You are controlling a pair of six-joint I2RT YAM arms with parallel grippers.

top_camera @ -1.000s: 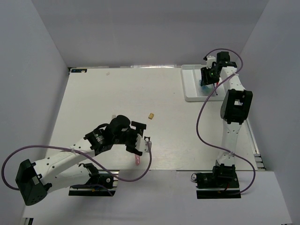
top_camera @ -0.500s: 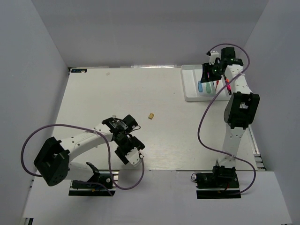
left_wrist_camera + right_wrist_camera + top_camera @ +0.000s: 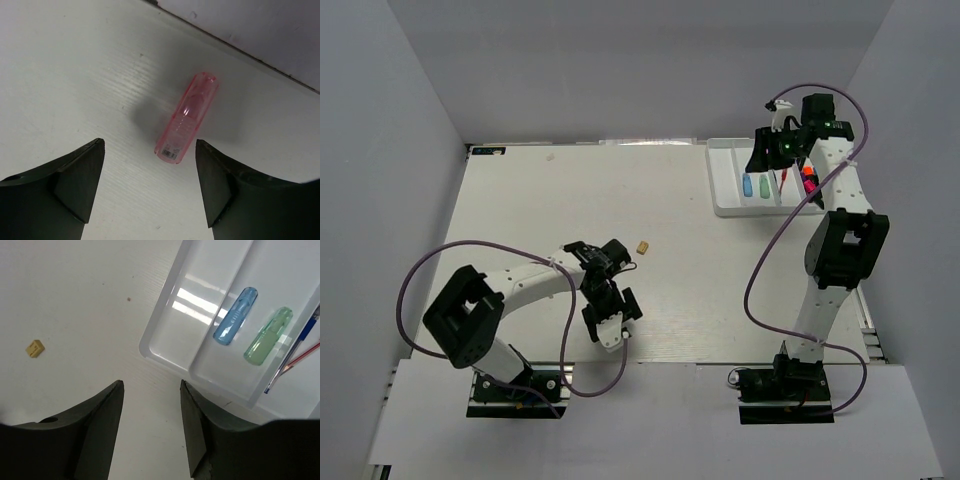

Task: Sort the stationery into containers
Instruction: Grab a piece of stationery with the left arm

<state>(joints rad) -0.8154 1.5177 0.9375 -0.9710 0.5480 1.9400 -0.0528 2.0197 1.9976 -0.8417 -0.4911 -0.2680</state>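
Observation:
A pink capsule-shaped piece (image 3: 187, 117) lies on the table just ahead of my open left gripper (image 3: 149, 145), its near end level with the fingertips and closer to the right finger; nothing is held. In the top view that gripper (image 3: 610, 322) points down near the table's front edge and hides the pink piece. My right gripper (image 3: 151, 385) is open and empty, held high above the left part of the white tray (image 3: 150, 347). The tray holds a blue capsule (image 3: 236, 316), a green capsule (image 3: 268, 336), and a blue pen (image 3: 300, 342) and a red pen (image 3: 306, 352).
A tiny tan bit (image 3: 642, 246) lies mid-table, also seen in the right wrist view (image 3: 34, 348). The tray (image 3: 725, 190) sits at the back right, with pink-capped highlighters (image 3: 807, 181) in its right compartment. The table's front edge runs just past the left gripper.
My left arm swung so its gripper now hangs over the pink capsule. My right gripper rose out of the tray, uncovering the blue and green capsules.

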